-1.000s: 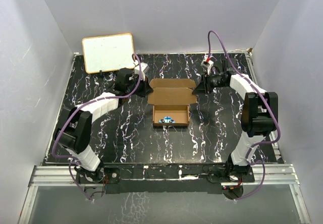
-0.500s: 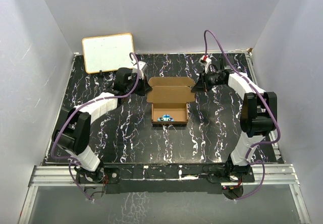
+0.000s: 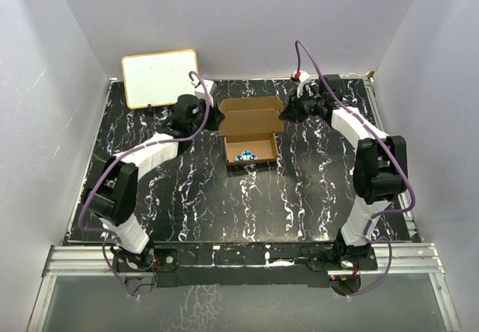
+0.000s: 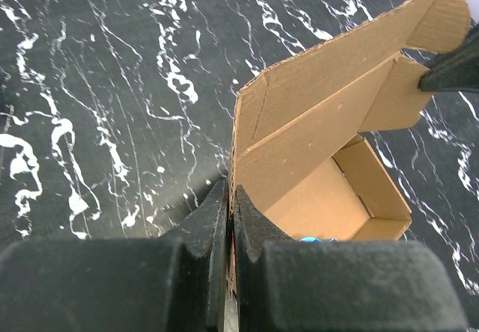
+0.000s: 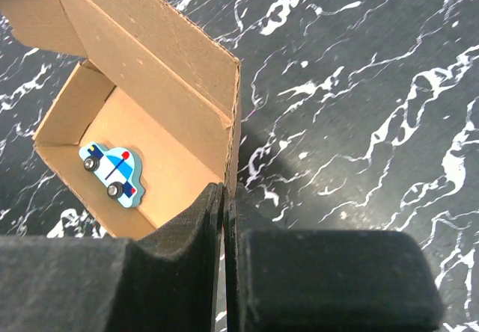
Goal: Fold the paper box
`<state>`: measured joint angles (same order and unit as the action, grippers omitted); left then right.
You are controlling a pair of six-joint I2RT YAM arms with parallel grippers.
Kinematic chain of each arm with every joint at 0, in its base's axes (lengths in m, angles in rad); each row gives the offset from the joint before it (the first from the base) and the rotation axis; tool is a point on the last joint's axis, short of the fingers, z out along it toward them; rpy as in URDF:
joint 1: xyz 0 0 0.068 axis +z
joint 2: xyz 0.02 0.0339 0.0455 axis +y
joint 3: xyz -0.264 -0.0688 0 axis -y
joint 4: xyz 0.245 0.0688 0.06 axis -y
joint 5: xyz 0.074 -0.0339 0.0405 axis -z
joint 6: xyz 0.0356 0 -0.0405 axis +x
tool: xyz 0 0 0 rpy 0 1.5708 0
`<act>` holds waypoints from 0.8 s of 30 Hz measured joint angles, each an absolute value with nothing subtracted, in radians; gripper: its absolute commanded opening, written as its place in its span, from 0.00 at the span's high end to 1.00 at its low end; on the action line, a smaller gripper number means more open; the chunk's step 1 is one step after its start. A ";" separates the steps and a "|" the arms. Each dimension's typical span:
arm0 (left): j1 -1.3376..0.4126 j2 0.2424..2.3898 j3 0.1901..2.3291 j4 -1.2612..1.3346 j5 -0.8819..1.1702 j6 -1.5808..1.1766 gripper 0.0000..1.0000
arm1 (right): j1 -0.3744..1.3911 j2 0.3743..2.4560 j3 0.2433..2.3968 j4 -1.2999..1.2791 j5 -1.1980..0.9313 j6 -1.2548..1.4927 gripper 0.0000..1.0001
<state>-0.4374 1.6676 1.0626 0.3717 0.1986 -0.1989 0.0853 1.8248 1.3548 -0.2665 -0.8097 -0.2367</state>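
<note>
Closest in, the left hand (image 4: 230, 201) is pinched tight on one side edge of the paper box (image 4: 322, 137) lid, and the right hand (image 5: 223, 197) clamps the opposite edge likewise. Between the two hands the plain brown corrugated carton stands open, lid raised, with creased flaps and a rounded tab. Just ahead of the right hand, a flat blue toy car (image 5: 112, 171) lies inside. Beyond spreads the glossy black, white-veined surface (image 5: 359, 85).
</note>
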 measured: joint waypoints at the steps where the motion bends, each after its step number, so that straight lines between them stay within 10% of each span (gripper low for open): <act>1: -0.438 1.677 1.073 0.376 0.186 -0.201 0.97 | 0.091 1.824 1.355 -0.236 -0.784 -0.228 0.92; 24: -0.408 1.706 1.106 0.292 0.157 -0.260 0.38 | 0.125 1.742 1.258 -0.053 -0.676 -0.208 0.92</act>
